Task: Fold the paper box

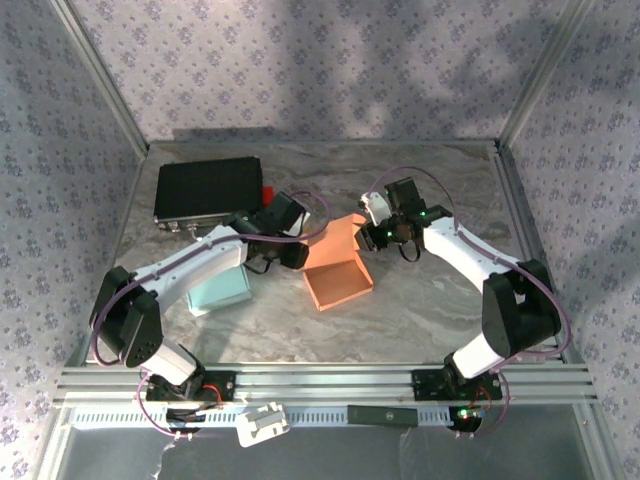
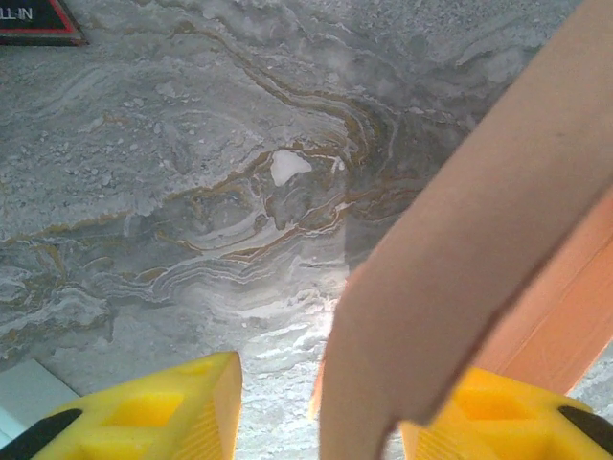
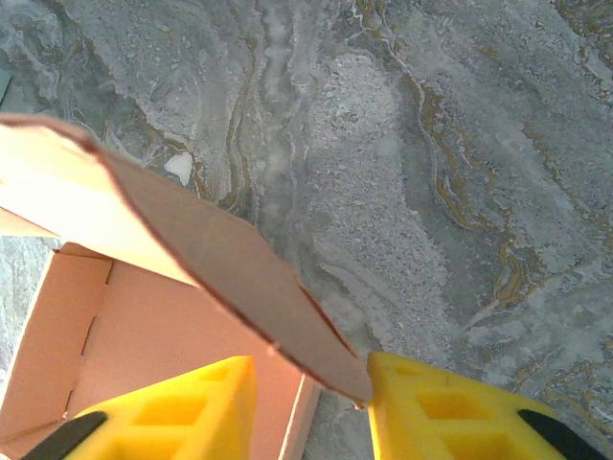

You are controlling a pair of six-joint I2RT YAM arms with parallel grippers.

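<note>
Found at frame centre in the top view: paper box [image 1: 338, 268], thin salmon card, matte, tray half formed, one flap raised toward the upper edge. Looks light and springy. Probably creases readily, slides on the glossy marbled table [image 1: 430, 310] and crushes under a hard pinch. Best taken by the flap's free edge, close to the fold. Straddling that flap, left gripper [image 2: 326, 412]: ribbed yellow fingers half spread, not clamped. Likewise right gripper [image 3: 308, 402]: jaws narrowish around the flap's corner, gap remaining on one side.

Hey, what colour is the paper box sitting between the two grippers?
The paper box is salmon orange, seen best in the top external view.
</note>
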